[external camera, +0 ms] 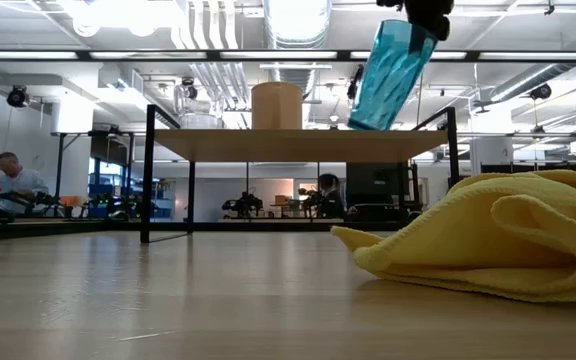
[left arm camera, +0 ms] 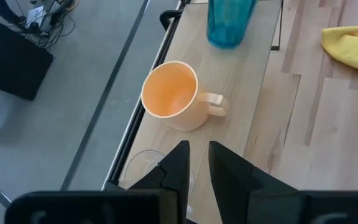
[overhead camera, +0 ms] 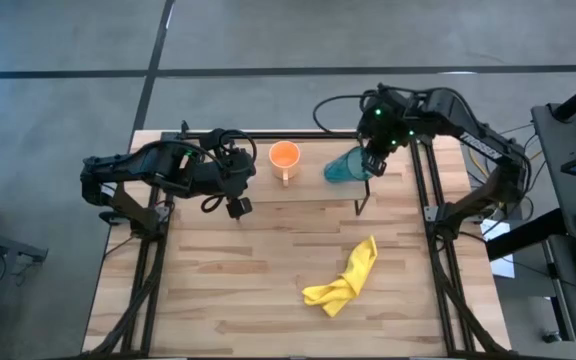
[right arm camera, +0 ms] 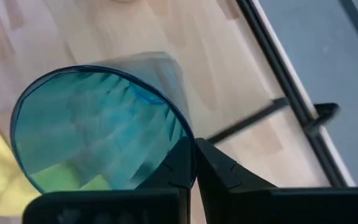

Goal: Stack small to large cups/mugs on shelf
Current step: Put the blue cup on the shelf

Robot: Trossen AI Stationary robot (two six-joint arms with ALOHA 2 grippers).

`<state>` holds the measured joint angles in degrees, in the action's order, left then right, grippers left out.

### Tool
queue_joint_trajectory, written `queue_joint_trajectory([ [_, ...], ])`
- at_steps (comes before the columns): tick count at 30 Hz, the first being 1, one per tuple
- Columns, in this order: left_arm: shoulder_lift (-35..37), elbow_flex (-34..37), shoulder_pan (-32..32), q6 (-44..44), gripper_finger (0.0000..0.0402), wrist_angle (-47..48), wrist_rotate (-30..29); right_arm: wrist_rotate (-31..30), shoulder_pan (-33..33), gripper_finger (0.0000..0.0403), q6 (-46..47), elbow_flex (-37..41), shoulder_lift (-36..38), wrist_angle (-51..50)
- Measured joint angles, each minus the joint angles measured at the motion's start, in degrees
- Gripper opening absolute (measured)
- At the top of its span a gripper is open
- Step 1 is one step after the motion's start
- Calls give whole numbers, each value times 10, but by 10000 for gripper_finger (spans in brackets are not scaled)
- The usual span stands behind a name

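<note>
Progress: the orange mug (overhead camera: 284,158) stood on the shelf (external camera: 298,145). The teal tumbler (external camera: 390,72) hung tilted just above the shelf's right end, its rim pinched in the closed jaws of the right gripper (right arm camera: 193,163), not yet set down. The left gripper (left arm camera: 196,163), jaws slightly apart and empty, hovered over the clear glass cup (left arm camera: 143,165) beside the mug. Nesting was not yet begun. The cup was largely hidden; whether it stood on the shelf was unclear. A yellow cloth (overhead camera: 345,280) lay on the tabletop (overhead camera: 248,290).
</note>
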<state>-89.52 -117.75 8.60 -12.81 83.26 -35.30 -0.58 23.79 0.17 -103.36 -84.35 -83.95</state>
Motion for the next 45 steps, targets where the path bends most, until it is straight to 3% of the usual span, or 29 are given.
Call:
queue_joint_trajectory([
  [5, 0, 0, 0, 0, 46, 1, 0, 1, 18, 9, -13, -69, -19, -67],
  [10, 0, 0, 0, -1, 46, 1, 0, 56, 30, 9, -39, -110, -32, -60],
  [26, -3, 0, 0, -3, 46, -10, 3, 67, 39, 9, -70, -99, -66, -61],
  [38, -3, 4, -34, 34, 46, -95, -7, 66, 40, 9, -73, -99, -65, -61],
  [45, -3, 47, -70, 89, 62, -231, 4, 68, 40, 9, -64, -99, -65, -61],
])
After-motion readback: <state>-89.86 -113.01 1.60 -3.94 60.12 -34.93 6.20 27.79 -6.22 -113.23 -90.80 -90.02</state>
